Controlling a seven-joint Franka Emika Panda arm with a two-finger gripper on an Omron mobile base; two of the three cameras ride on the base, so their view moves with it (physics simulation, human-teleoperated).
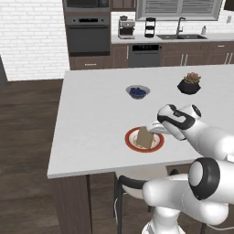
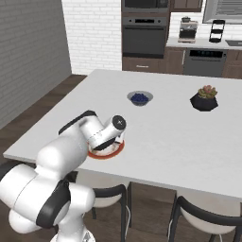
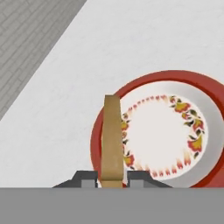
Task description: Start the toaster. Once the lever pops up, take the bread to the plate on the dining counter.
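Note:
My gripper [image 3: 112,180] is shut on the bread [image 3: 112,140], a tan slice seen edge-on between the two dark fingertips [image 3: 89,177]. In the left base view the bread [image 1: 144,137] hangs upright just over the plate [image 1: 157,147], with the gripper [image 1: 153,130] at its upper right edge. The plate [image 3: 144,82] has a red rim and a flowered white centre and lies near the front edge of the white dining counter [image 1: 100,114]. My arm covers most of the plate [image 2: 116,151] in the right base view. The toaster is out of view.
A small grey bowl with dark blue contents [image 1: 137,92] and a potted plant in a black pot [image 1: 189,84] stand farther back on the counter. Dark chairs [image 2: 203,212] are tucked under the near edge. Wood floor lies to the left.

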